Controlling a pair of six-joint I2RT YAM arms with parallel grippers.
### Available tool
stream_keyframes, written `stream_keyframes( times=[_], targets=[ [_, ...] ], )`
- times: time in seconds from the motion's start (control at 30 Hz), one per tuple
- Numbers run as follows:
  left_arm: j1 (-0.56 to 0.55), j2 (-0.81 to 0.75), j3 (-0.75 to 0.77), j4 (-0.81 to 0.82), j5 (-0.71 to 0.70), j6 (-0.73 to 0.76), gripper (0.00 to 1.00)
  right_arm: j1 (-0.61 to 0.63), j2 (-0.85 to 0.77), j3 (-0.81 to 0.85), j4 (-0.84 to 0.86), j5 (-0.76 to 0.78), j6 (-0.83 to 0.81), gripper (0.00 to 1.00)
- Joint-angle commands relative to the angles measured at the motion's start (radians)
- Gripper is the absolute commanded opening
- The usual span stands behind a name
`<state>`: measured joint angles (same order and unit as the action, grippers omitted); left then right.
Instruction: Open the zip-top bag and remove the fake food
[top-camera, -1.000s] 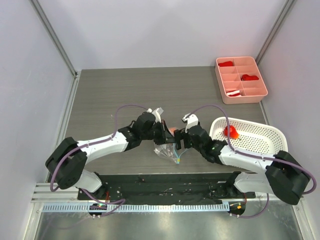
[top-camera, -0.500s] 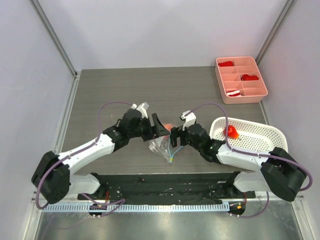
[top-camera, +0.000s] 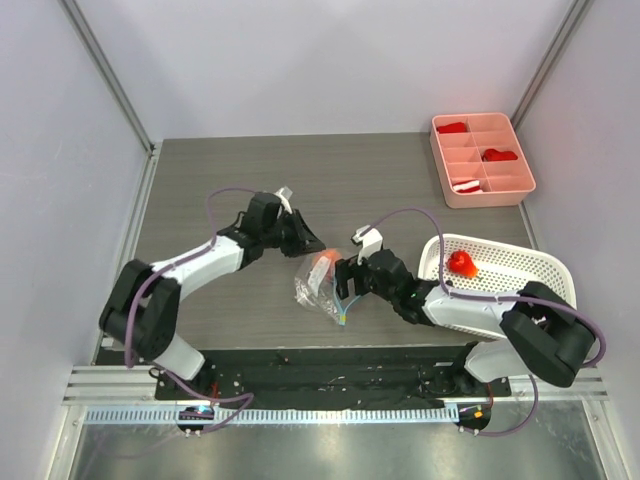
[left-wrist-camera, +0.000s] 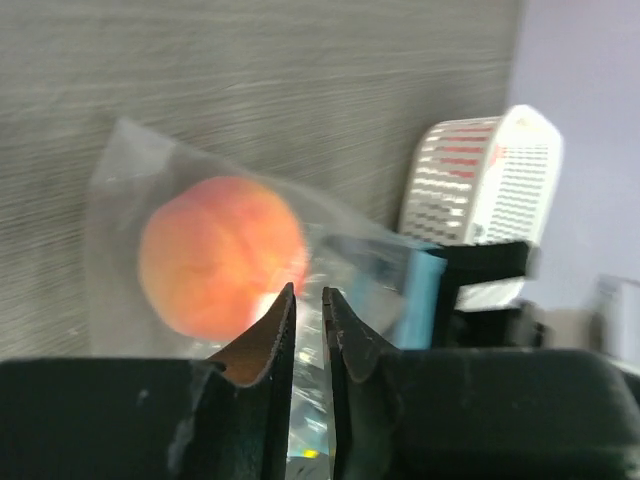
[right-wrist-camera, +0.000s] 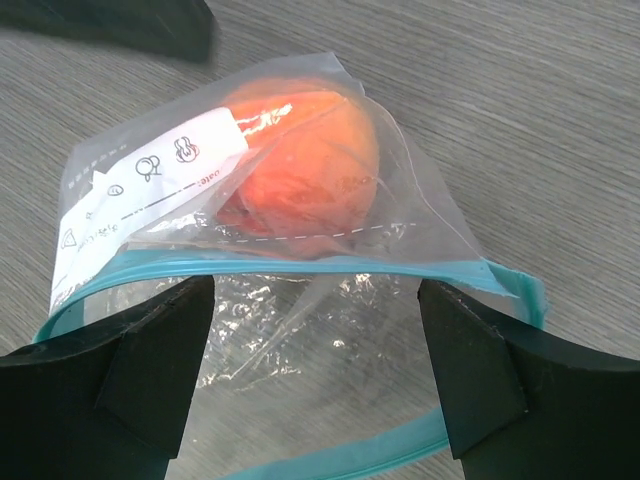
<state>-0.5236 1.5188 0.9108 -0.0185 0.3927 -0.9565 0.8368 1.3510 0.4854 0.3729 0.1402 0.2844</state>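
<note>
Grey table (top-camera: 250, 190): zip-top bag (top-camera: 318, 290), zip rightward

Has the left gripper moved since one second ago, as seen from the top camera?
Yes. The left gripper has moved left and up in the top view, farther from the white basket.

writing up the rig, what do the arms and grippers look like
The left arm and right arm have white shells with black joints and bulky black base motors, each with a looping purple cable. The left gripper and right gripper have matte black, wedge-shaped fingers.
</note>
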Motion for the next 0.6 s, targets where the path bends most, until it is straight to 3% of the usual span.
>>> stream_keyframes(
  times=[0.0,0.17,0.57],
  targets=[
    [0.002,0.07,0.028,0.0,0.017,0.027,0.16,0.005,0.013,0.027,0.09,-0.011,-0.007,0.88],
    [0.001,0.11,0.033,-0.046,-0.043,0.059,0.16,0.004,0.045,0.036,0.101,-0.022,-0.005,0.88],
    [-0.023,0.231,-0.026,0.092,0.001,0.007,0.14,0.004,0.128,0.077,0.159,-0.039,-0.014,0.92]
  ],
)
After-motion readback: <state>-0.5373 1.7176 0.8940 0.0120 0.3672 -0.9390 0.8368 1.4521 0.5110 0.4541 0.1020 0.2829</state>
